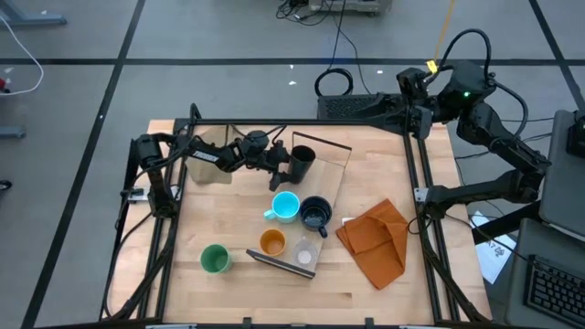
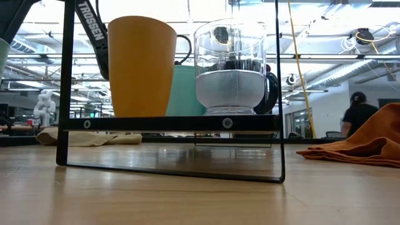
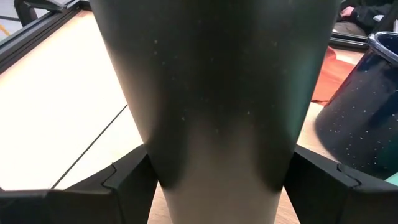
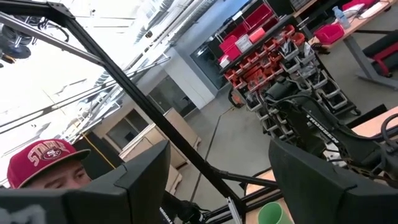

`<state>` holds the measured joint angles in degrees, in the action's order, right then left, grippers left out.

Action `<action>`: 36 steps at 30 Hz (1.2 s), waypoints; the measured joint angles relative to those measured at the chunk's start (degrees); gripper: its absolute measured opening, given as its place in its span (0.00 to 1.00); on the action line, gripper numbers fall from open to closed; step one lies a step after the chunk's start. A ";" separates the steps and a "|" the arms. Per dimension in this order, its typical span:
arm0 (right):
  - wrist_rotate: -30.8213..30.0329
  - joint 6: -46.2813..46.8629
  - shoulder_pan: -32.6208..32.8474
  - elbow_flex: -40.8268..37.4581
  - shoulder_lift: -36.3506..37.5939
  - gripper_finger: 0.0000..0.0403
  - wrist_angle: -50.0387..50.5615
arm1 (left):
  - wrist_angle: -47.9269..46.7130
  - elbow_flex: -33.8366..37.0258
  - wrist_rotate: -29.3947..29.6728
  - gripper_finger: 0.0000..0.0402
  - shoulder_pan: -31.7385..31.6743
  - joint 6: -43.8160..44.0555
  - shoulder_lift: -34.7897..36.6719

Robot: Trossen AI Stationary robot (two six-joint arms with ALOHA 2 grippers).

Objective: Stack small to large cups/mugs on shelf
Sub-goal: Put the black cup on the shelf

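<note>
High view: the left gripper reaches across the far part of the table and holds the black cup, which sits at the far end of the shelf. Left wrist view shows the black cup filling the space between the jaws, which press on both its sides.

Along the shelf toward 6 o'clock stand the blue mug and, at its 3 o'clock, the navy mug; then the orange cup and, at its 3 o'clock, the clear cup. The green cup stands on the table at 9 o'clock of the orange cup, well apart. An orange cloth lies at 3 o'clock of the shelf.

The right gripper is raised off the table at the far right corner, jaws spread with nothing between them.
</note>
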<state>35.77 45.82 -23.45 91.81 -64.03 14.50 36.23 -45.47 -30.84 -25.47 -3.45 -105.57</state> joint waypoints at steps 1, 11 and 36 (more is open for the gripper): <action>0.00 0.00 -0.01 0.00 -0.02 0.66 0.00 | -0.18 -0.01 0.35 0.72 0.00 0.10 0.02; 0.02 0.14 -0.01 0.00 -0.30 0.66 -0.06 | -2.42 -0.15 1.56 0.82 0.02 0.64 0.14; 0.26 0.80 0.01 0.01 -0.28 0.66 -0.07 | -4.76 0.00 3.53 0.93 0.31 0.94 0.34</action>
<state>36.03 46.62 -23.44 91.82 -64.31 14.44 31.47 -45.47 -27.31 -25.17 -2.50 -105.23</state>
